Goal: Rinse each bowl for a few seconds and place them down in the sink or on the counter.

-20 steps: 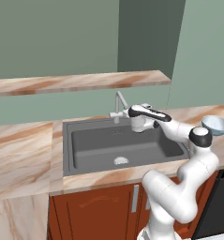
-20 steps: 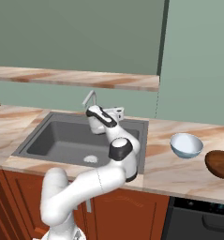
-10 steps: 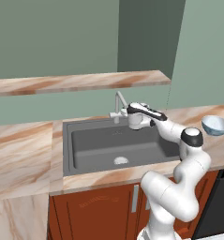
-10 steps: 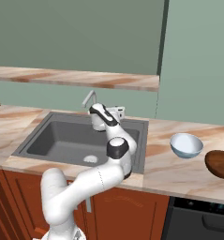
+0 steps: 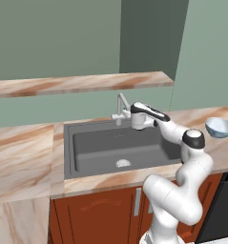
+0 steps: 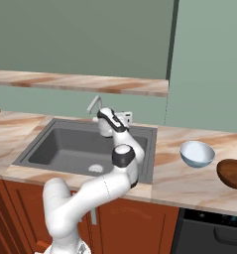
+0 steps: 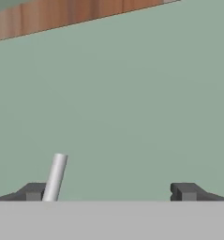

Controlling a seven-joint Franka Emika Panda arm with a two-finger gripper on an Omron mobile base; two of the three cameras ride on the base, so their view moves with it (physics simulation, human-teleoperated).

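Simulated kitchen with the arm stretched over the sink (image 5: 94, 155), a dark grey rectangular basin with a round silver drain (image 5: 123, 163) set into the beige, tan-veined marble counter (image 5: 20, 162). The gripper (image 5: 133, 123) sits at the rear rim of the basin, just beside the base of the slim silver gooseneck faucet (image 5: 121, 102); whether it touches the faucet cannot be told from the base views. In the right base view the gripper (image 6: 103, 128) lies just to the right of the faucet (image 6: 93, 104), above the back edge of the sink (image 6: 65, 147). In the hand view the two dark fingertips (image 7: 33, 191) stand well apart with nothing clamped between them, and a thin silver rod (image 7: 55, 177), apparently part of the faucet, rises just inside the left fingertip against the pale green wall (image 7: 132, 93). One pale blue-grey bowl (image 5: 220, 127) stands upright on the counter to the right of the sink, well apart from the gripper; the right base view shows the same bowl (image 6: 197, 153) with its lighter inside facing up, and a dark brown bowl (image 6: 231, 173) near it, farther right and cut by the picture's edge. A narrow marble-patterned shelf (image 5: 82, 84) runs along the wall above the sink. Reddish-brown cabinet fronts (image 5: 94, 212) close the space under the counter.
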